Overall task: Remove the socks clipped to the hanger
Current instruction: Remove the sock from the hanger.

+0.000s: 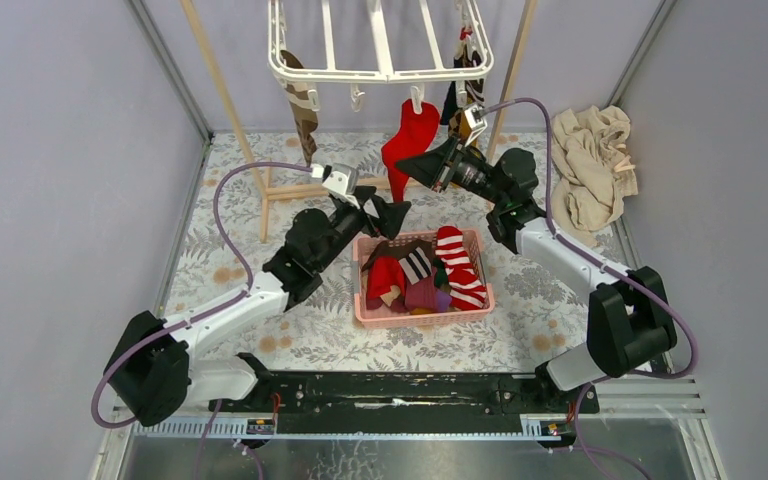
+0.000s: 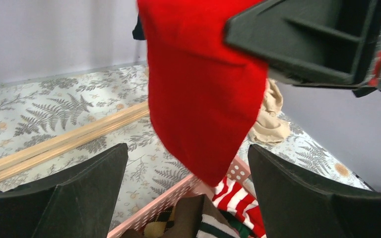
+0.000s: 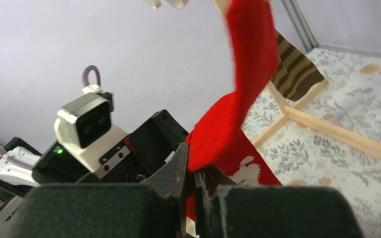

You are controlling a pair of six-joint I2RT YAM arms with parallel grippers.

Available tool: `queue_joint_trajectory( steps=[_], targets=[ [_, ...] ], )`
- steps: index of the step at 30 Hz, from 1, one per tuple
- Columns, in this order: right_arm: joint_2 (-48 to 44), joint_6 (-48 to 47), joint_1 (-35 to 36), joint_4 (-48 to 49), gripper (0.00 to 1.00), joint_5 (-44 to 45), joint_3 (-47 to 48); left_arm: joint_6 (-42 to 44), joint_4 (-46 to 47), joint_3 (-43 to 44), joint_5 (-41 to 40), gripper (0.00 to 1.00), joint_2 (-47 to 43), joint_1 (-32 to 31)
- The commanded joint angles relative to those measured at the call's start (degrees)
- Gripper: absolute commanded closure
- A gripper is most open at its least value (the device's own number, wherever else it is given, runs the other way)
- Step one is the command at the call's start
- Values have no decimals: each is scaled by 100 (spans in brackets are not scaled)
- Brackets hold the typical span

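Fern-print table cover (image 1: pixel 520 340), grey walls on three sides. White hanger (image 1: pixel 380 72) above far edge; red sock (image 1: pixel 410 140) dangles from front-rail clip, brown striped sock (image 1: pixel 302 105) near hanger's left end. Right gripper (image 3: pixel 192 166): wrist view alone shows jaws pinched on red sock's middle. Left gripper (image 1: pixel 392 212): jaws wide, nothing held, over far rim of pink basket (image 1: pixel 425 318). Its wrist view shows red sock hanging ahead between spread fingers (image 2: pixel 79 198), clear of both.

The top edge cuts off the hanger (image 1: pixel 380 74) and, in the left wrist view, the red sock (image 2: pixel 203 99).
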Motion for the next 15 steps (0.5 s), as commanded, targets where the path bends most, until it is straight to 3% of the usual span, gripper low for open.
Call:
queue_joint_trajectory(
  steps=[1,12,13,15],
  targets=[
    [-306,-384,78,-765,96,369,294,137,898,-121,-157,2,-70,-156],
    [-476,-155,145,-681,97,277,169,457,594,424,-1024,1,601,-419],
    [-503,-106,145,-653,98,262,148,474,581,452,-1091,5,619,-434],
    [-548,-33,154,-617,98,236,101,487,579,480,-1115,20,621,-434]
  ],
)
